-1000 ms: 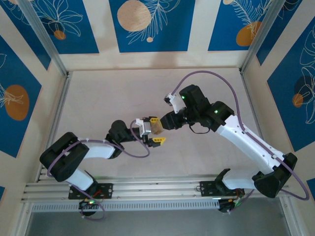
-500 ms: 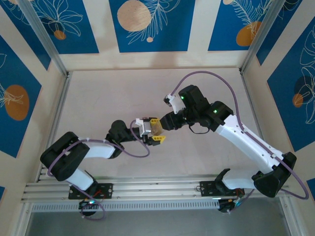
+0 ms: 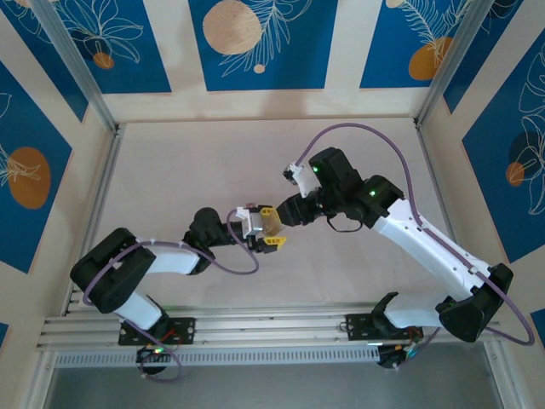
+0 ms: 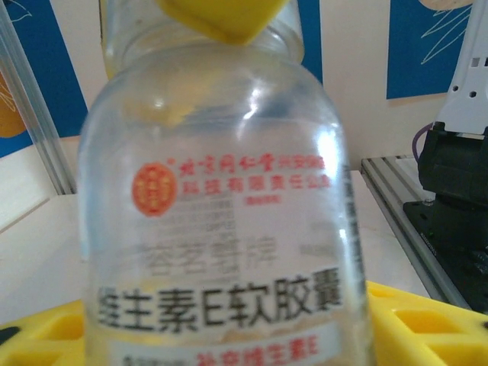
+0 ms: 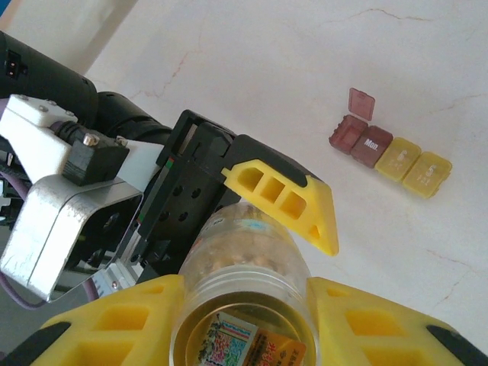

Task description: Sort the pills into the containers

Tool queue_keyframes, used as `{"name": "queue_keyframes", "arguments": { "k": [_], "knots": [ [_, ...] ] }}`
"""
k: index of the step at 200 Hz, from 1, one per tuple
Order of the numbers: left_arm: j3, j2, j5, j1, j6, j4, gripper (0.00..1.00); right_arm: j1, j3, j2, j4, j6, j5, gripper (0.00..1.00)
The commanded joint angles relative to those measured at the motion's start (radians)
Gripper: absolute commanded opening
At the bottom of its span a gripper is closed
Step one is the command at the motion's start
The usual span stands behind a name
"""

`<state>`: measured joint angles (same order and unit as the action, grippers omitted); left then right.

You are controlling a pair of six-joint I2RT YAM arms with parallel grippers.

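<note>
Your left gripper [image 3: 270, 224] is still closing on the bottle [image 4: 221, 213] (right gripper [image 5: 244, 335] clamps it already). Uncapping likely follows.

The counter [image 3: 170, 170] is a pale, off-white slab. In the top view, aluminium rails border it at 9 o'clock [image 3: 98, 204] and at 6 o'clock [image 3: 272, 328]. In the right wrist view its surface [image 5: 267, 61] shows faint hairline veins. Toward 2 o'clock of that view the containers [image 5: 385, 152] lie flat on it. They form a joined row of four small square boxes, two dark red and then two yellow, running from 10 o'clock to 4 o'clock. The dark red box at the 10 o'clock end has its lid [image 5: 361, 102] raised.
</note>
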<state>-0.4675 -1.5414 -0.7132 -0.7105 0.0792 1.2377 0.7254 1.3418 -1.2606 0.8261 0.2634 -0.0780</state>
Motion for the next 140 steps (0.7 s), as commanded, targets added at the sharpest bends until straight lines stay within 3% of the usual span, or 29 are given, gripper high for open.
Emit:
{"name": "queue_keyframes", "arguments": {
  "k": [1,45,80,140],
  "knots": [
    [-0.024,-0.006,-0.043,0.004,0.008,0.007,0.56,0.002,0.032,0.015,-0.008,0.006,-0.003,0.0],
    [-0.018,-0.004,-0.032,0.005,0.009,0.019,0.51,0.0,0.03,0.017,-0.007,0.007,0.003,0.0],
    [-0.017,-0.005,-0.013,0.005,-0.007,0.028,0.41,0.0,0.039,0.014,-0.009,0.011,0.003,0.0],
    [-0.044,0.023,0.011,0.003,-0.012,-0.088,0.32,-0.001,0.05,0.001,-0.01,0.014,0.012,0.0]
  ]
}}
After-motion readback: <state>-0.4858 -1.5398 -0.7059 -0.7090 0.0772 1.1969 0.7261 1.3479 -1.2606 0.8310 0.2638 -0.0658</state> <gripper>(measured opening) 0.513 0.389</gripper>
